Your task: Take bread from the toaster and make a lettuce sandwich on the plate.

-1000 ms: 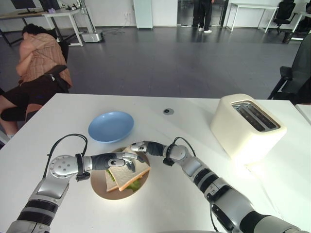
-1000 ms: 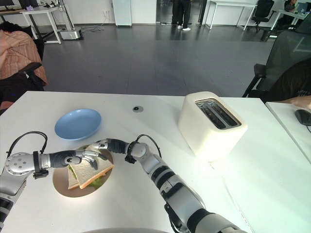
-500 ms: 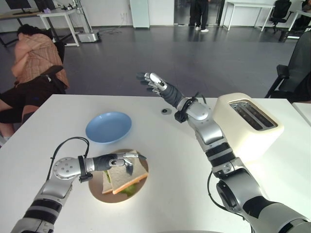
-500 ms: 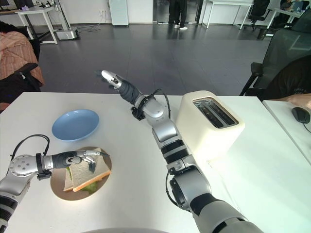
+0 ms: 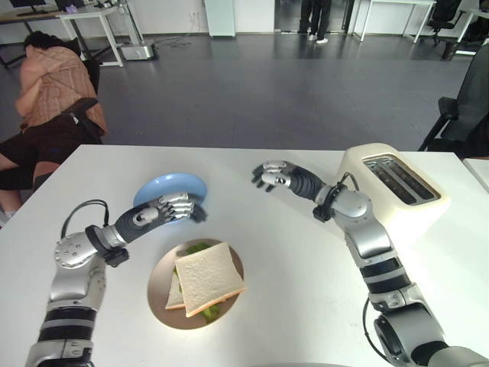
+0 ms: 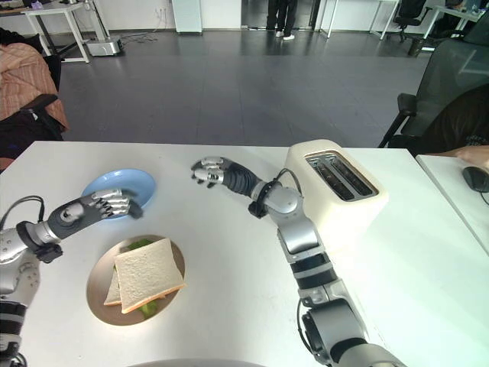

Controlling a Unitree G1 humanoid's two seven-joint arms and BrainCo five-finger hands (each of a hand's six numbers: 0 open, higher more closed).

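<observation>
a white table (image 5: 290,260) is carrying a finished sandwich (image 5: 205,277), which is lying on a round tan plate (image 5: 158,289) near the front edge, left of centre. the top slice of bread is sitting slightly askew over the lower slice, and green lettuce (image 5: 197,248) is peeking out at the far side and along the front edge of the bread. an empty blue plate (image 5: 162,186) is resting just behind the tan plate, further from the robot and a little to the left. a cream toaster (image 5: 397,202) is standing on the right part of the table, well apart from both plates, with its two slots (image 5: 391,170) facing upward and showing no bread.

the left hand (image 5: 174,208) is hanging over the near rim of the blue plate with its fingers curled inward and gripping nothing; whether it is touching the plate cannot be told. the right hand (image 5: 273,176) is hovering above the middle of the table, between the blue plate and the toaster, palm facing down, its fingers likewise curled loosely and enclosing nothing. neither hand is touching the sandwich or the toaster.
</observation>
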